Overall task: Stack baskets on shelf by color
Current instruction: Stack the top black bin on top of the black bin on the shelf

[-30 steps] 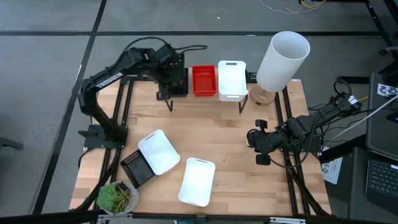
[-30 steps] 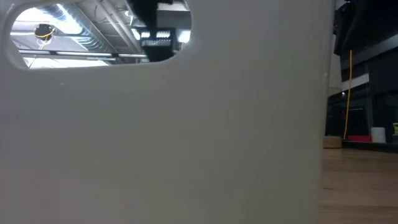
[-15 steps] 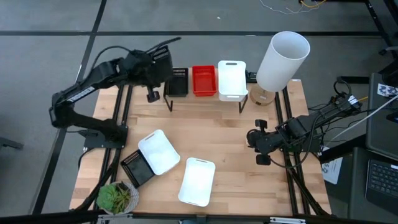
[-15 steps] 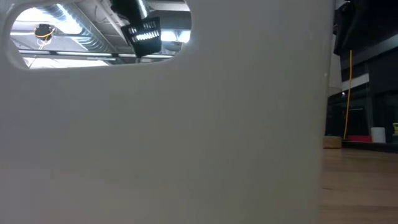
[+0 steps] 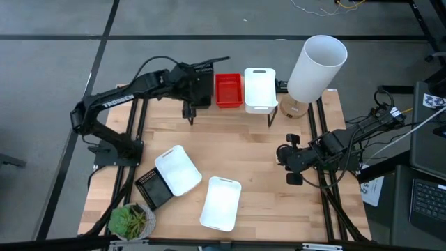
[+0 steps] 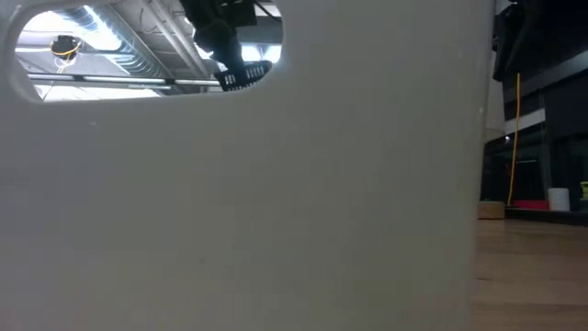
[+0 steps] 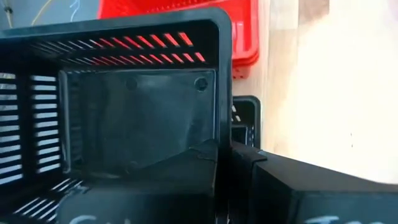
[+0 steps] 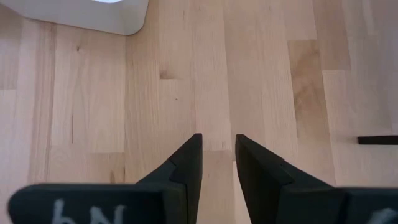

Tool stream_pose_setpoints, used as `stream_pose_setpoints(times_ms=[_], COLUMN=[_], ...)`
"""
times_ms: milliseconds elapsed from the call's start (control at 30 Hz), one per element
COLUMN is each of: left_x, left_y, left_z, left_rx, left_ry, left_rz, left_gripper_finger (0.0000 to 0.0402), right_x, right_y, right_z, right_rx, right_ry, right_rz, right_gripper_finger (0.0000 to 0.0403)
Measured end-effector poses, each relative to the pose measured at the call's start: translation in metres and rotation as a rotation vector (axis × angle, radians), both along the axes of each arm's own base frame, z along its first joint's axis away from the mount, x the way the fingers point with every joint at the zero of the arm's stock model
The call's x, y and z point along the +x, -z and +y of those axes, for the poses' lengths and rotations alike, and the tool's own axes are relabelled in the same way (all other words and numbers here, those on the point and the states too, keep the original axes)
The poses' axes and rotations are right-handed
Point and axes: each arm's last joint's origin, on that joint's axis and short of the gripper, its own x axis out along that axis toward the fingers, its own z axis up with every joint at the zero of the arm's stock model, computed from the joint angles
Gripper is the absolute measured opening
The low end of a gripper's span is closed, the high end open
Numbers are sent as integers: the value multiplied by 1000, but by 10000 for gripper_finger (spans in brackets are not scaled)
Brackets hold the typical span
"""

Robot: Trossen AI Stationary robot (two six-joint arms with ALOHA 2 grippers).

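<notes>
I had the left gripper [image 7: 224,163] clamped on the rim of a black basket [image 7: 124,106] at the shelf's [image 5: 268,111] left end, beside the red basket [image 5: 228,90], so colors stayed apart, while the right gripper [image 8: 217,155] waited off the shelf, a bit open and holding nothing.

On the shelf [image 5: 230,111] at the table's [image 5: 258,167] far edge, three baskets sat in a row, the left gripper [image 5: 198,89] over the leftmost one. The cylinder [image 5: 315,67] stood right of them. Three more baskets lay near the front, beside a plant [image 5: 129,222] in the corner.
</notes>
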Motion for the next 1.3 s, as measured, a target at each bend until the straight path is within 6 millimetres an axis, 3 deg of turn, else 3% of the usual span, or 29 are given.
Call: stream_pose_setpoints(times_ms=[233,400,833,1300], left_x=[-2,-10,-5,-5], left_y=[1,7,8,8], left_z=[-2,-5,-6,-6], left_rx=[-40,-79,-75,-101], left_ry=[-34,-74,-62,-95], left_rz=[3,99,82,65], left_gripper_finger=[0,0,1,72], right_x=[0,0,0,0], right_y=[0,0,0,0], right_z=[0,0,0,0], right_rx=[0,-1,0,-1], right_ry=[-1,-3,0,-1], right_rz=[0,0,0,0], right_gripper_finger=[97,97,97,97])
